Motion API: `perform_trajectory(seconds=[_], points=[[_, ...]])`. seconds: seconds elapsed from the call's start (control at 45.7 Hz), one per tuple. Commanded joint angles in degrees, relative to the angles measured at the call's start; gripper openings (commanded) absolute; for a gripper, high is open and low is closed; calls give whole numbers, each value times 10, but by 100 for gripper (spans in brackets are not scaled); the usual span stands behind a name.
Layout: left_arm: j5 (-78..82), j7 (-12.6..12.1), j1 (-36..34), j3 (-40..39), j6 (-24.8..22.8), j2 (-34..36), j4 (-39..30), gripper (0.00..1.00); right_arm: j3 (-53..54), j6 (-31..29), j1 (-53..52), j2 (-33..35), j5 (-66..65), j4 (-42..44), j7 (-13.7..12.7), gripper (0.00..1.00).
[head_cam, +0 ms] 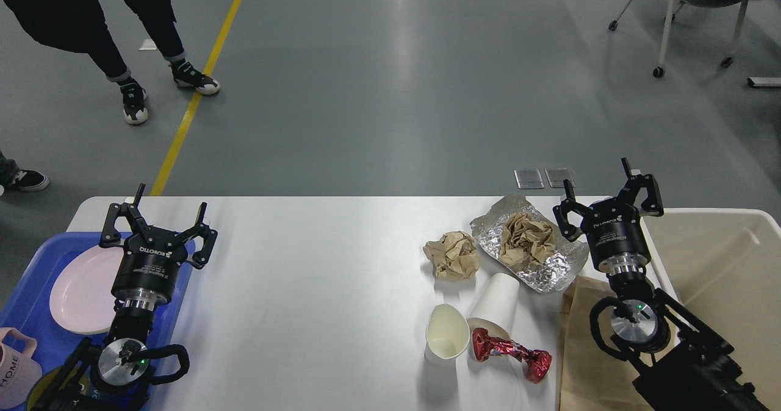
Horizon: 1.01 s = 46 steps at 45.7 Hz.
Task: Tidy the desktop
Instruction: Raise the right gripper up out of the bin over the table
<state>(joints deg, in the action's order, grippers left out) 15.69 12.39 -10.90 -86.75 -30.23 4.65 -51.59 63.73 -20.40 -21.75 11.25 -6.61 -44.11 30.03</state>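
Desktop (pixel 317 289) middle open (2 cups (pixel 446 333) crowd right).

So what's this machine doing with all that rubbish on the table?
It is tidying the desktop. Both grippers, left and right, are open and holding nothing. Crumpled paper, foil, two paper cups and a red wrapper lie on the right, beside a beige bin.

Tray (pixel 24 295) left on desktop (pixel 305 289); bin (pixel 720 258) right; cups (pixel 447 333) between.
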Motion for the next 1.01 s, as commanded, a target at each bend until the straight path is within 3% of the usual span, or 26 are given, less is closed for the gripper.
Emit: perform_trajectory(seconds=[0.0, 0.153, 0.241, 0.394, 0.504, 0.701, 0.876, 0.985], points=[[0, 0, 0, 0, 0, 0, 0, 96, -4, -17, -1, 7, 4, 3, -1, 100], [0, 0, 0, 0, 0, 0, 0, 96, -15, -52, -16, 54, 5, 9, 0, 100], [0, 0, 0, 0, 0, 0, 0, 96, -84, -58, -50, 102, 5, 17, 0, 100], [0, 0, 0, 0, 0, 0, 0, 96, -337, -57, -154, 174, 5, 37, 0, 100], [0, 0, 0, 0, 0, 0, 0, 96, -578, -57, -281, 218, 5, 38, 0, 100], [0, 0, 0, 0, 0, 0, 0, 96, -968, -67, -513, 226, 6, 28, -1, 100], [0, 0, 0, 0, 0, 0, 0, 96, -1169, -148, -670, 203, 5, -15, -3, 100], [0, 0, 0, 0, 0, 0, 0, 96, -1273, -179, -788, 185, 5, -90, -8, 100]])
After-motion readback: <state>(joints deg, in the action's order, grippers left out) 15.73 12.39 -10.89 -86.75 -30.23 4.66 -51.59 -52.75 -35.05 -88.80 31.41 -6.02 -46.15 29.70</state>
